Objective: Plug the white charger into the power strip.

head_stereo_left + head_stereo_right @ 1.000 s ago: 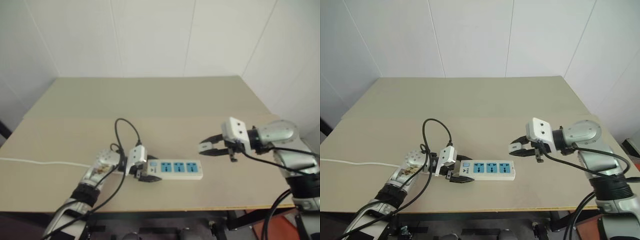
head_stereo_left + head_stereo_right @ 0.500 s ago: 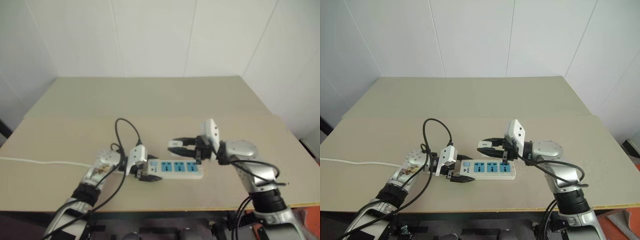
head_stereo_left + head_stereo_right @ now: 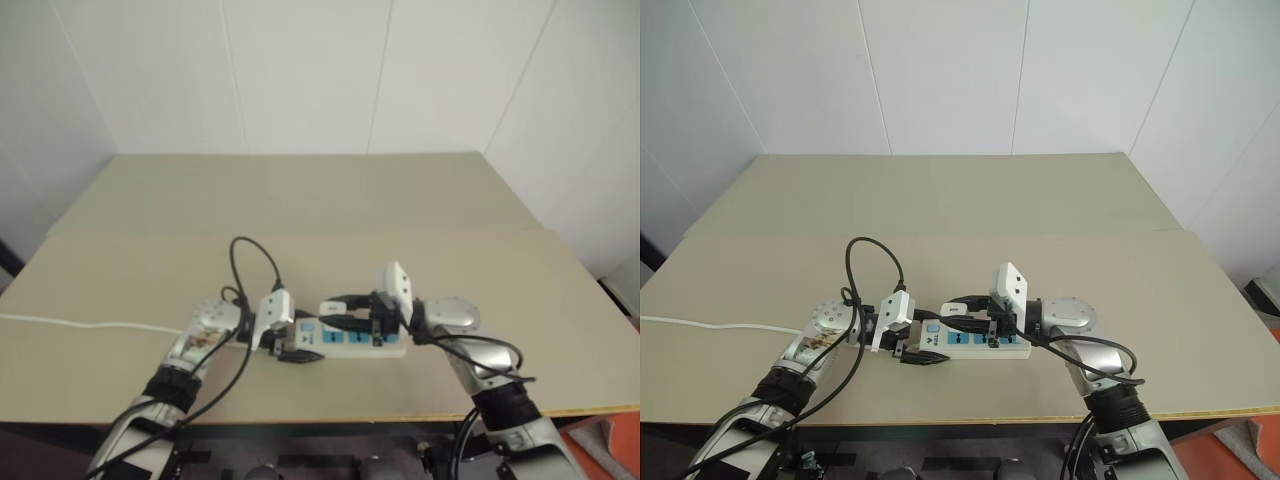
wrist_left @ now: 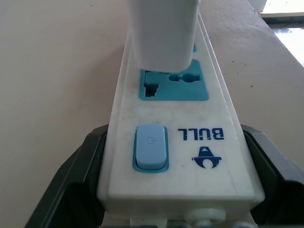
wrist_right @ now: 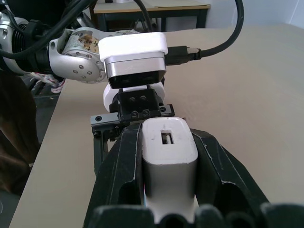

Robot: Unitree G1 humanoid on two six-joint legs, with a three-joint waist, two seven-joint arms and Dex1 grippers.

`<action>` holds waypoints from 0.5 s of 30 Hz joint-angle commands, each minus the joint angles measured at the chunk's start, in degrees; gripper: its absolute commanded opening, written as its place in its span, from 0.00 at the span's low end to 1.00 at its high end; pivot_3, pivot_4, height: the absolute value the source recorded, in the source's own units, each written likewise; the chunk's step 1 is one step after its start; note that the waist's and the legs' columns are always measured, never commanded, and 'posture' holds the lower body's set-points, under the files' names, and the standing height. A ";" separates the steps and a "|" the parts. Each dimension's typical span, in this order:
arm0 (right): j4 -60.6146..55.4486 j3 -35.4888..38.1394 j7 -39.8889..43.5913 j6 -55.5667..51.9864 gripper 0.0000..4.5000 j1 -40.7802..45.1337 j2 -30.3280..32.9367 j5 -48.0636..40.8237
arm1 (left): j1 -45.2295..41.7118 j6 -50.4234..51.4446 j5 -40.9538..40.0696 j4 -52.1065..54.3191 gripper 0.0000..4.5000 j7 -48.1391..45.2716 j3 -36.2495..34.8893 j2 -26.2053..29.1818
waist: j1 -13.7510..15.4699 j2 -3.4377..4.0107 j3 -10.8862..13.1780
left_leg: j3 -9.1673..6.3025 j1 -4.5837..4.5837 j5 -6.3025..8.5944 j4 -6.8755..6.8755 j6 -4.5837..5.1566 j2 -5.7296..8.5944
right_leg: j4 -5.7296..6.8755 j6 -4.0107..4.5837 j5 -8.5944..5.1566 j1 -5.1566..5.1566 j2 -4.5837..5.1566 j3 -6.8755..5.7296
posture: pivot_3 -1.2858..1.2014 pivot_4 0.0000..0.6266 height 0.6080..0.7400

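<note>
Right gripper (image 5: 168,190), clamped on the charger (image 5: 169,159), hovers right above the socket nearest the left gripper (image 4: 175,199) pinning the strip (image 4: 178,142).

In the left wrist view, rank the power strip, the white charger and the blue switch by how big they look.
1. power strip
2. white charger, cut off by the frame, so its full size is unsure
3. blue switch

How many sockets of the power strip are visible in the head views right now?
3 on the power strip: one beside the switch end under the white charger, one in the middle, one at the far end; the right gripper partly covers them.
</note>
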State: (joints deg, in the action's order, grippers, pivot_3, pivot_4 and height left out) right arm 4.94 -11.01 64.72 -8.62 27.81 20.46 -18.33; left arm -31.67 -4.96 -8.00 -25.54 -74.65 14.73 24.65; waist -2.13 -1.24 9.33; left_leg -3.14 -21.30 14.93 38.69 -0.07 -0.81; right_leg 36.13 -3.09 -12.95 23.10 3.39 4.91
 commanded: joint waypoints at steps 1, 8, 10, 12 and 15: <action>0.79 0.24 -0.11 3.09 0.26 1.80 -0.76 0.52 | 0.30 0.65 1.81 -0.88 0.74 0.50 0.88 0.65 | 0.01 0.00 0.00 | 0.00 0.00 0.00 0.00 0.00 0.00 | 0.00 0.00 0.00 0.00 0.00 0.00 | 0.52 0.24 1.00; 3.68 0.83 -0.19 4.24 0.26 2.24 -1.15 1.32 | 0.16 0.84 1.72 -0.70 0.74 -0.03 0.81 1.11 | -0.11 0.01 0.00 | -0.01 0.01 0.00 0.00 0.00 -0.01 | 0.01 0.00 0.00 0.00 0.00 -0.01 | 0.52 0.24 1.00; 3.50 0.77 0.11 4.29 0.26 1.85 -0.87 1.31 | 0.12 0.91 1.70 -0.64 0.74 -0.13 0.78 1.24 | -0.12 0.01 0.00 | -0.01 0.01 0.00 0.00 0.00 -0.01 | 0.01 0.00 0.00 0.00 0.00 -0.01 | 0.52 0.24 1.00; 3.61 0.47 0.17 4.86 0.26 1.44 -0.87 1.70 | 0.11 0.93 1.68 -0.60 0.74 -0.26 0.79 1.34 | -0.12 0.01 0.00 | -0.01 0.01 0.00 -0.01 0.00 -0.01 | 0.01 0.00 0.00 0.00 0.00 -0.01 | 0.52 0.24 1.00; 4.18 0.07 0.12 5.70 0.26 1.12 -1.04 2.29 | 0.03 0.90 1.65 -0.65 0.74 -0.36 0.85 1.39 | -0.15 0.01 0.00 | -0.01 0.01 0.00 -0.01 0.00 -0.01 | 0.00 0.00 0.00 0.00 0.00 -0.01 | 0.52 0.24 1.00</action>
State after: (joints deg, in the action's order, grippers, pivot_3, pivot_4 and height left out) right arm 9.09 -11.12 65.04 -4.33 28.93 19.13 -16.61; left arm -31.67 -4.75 -8.26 -25.54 -74.91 14.66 24.85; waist -2.28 -1.24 9.33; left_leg -3.15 -21.29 14.93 38.68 -0.07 -0.81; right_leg 36.13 -3.08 -12.95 23.10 3.38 4.91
